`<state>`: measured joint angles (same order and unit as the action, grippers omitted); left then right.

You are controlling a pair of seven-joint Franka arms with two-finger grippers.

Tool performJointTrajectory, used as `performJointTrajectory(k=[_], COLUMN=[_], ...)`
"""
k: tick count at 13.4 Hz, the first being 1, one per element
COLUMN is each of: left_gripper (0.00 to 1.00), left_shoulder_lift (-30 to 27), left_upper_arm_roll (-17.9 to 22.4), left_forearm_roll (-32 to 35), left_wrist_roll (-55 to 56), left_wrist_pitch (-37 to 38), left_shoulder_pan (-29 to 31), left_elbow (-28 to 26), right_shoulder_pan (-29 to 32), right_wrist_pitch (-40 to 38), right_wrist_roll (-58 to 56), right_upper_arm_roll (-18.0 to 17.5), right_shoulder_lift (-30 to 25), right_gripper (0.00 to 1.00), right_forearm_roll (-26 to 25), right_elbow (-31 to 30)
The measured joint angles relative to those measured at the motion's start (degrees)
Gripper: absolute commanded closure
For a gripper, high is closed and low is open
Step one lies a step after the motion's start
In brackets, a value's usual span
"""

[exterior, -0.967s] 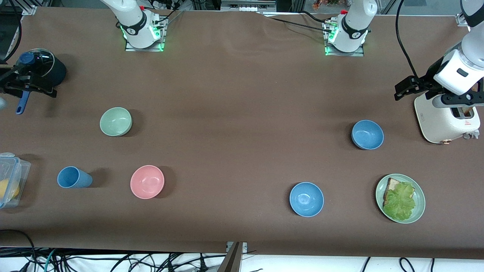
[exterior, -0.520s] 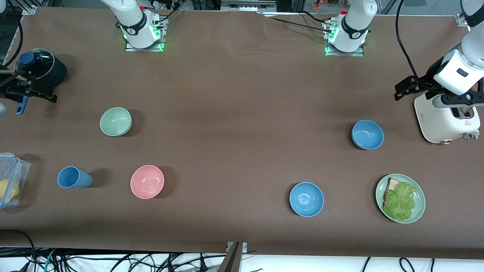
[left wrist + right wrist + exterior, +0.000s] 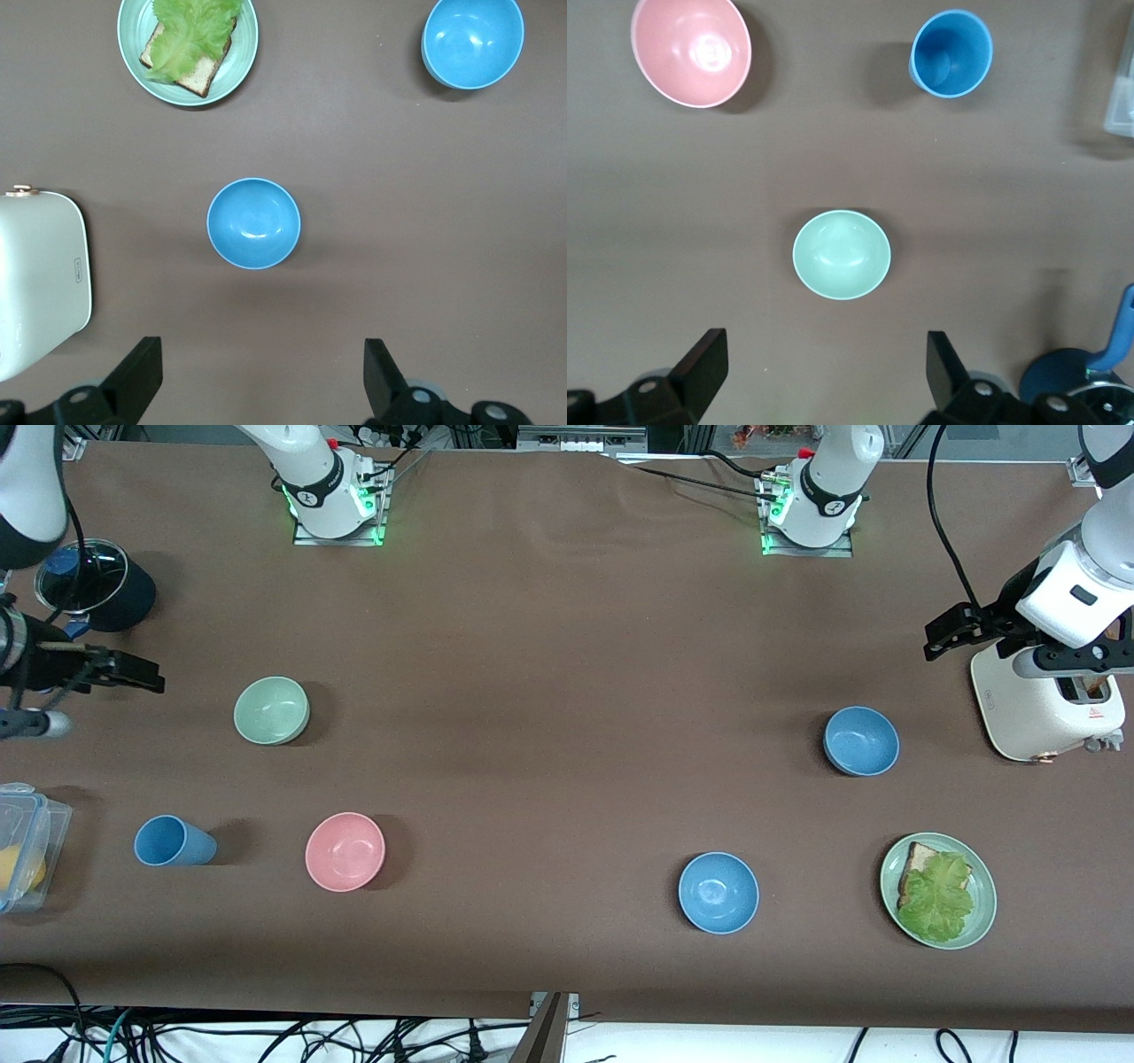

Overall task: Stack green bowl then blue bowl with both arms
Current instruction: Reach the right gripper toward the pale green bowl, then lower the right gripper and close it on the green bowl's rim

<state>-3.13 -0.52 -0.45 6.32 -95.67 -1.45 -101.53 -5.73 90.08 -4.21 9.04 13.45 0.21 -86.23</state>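
Note:
The pale green bowl (image 3: 271, 709) (image 3: 842, 255) sits upright and empty toward the right arm's end of the table. My right gripper (image 3: 824, 367) (image 3: 133, 676) hangs open over bare table beside it, holding nothing. One blue bowl (image 3: 861, 740) (image 3: 253, 223) stands near the toaster. A second blue bowl (image 3: 718, 892) (image 3: 472, 42) lies nearer the front camera. My left gripper (image 3: 261, 376) (image 3: 946, 633) hovers open and empty over the table beside the toaster, apart from the first blue bowl.
A pink bowl (image 3: 345, 851) and a blue cup (image 3: 173, 841) sit nearer the camera than the green bowl. A lidded dark pot (image 3: 89, 584) and a clear container (image 3: 27, 846) stand at the right arm's end. A white toaster (image 3: 1045, 700) and a green plate (image 3: 974, 921) with bread and lettuce are at the left arm's end.
My right gripper has swung away from the pot and come in over the table toward the green bowl. The left arm and all the bowls have not moved.

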Motion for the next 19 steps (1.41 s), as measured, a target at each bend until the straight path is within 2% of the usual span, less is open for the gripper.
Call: performJointTrajectory(k=[4, 7, 12, 14, 19], left_gripper=[0.00, 0.00, 0.00, 0.00, 0.00], left_shoulder_lift=[0.0, 0.0, 0.0, 0.0, 0.0], left_upper_arm_roll=[0.0, 0.0, 0.0, 0.0, 0.1], left_forearm_roll=[0.0, 0.0, 0.0, 0.0, 0.0], left_wrist_roll=[0.0, 0.0, 0.0, 0.0, 0.0], left_wrist_pitch=[0.0, 0.0, 0.0, 0.0, 0.0], left_shoulder_pan=[0.0, 0.0, 0.0, 0.0, 0.0], left_elbow=[0.0, 0.0, 0.0, 0.0, 0.0], right_shoulder_pan=[0.2, 0.4, 0.4, 0.4, 0.4], right_wrist_pitch=[9.6, 23.7, 43.7, 46.9, 47.5], right_wrist_roll=[0.2, 0.2, 0.2, 0.2, -0.8], right_upper_arm_roll=[0.7, 2.8, 3.7, 3.9, 5.6], right_shoulder_lift=[0.6, 0.8, 1.1, 1.1, 1.7], right_gripper=[0.01, 0.01, 0.01, 0.01, 0.01], right_forearm_roll=[-0.2, -0.4, -0.5, -0.5, -0.5], right_elbow=[-10.9, -22.8, -40.0, -43.1, -44.3])
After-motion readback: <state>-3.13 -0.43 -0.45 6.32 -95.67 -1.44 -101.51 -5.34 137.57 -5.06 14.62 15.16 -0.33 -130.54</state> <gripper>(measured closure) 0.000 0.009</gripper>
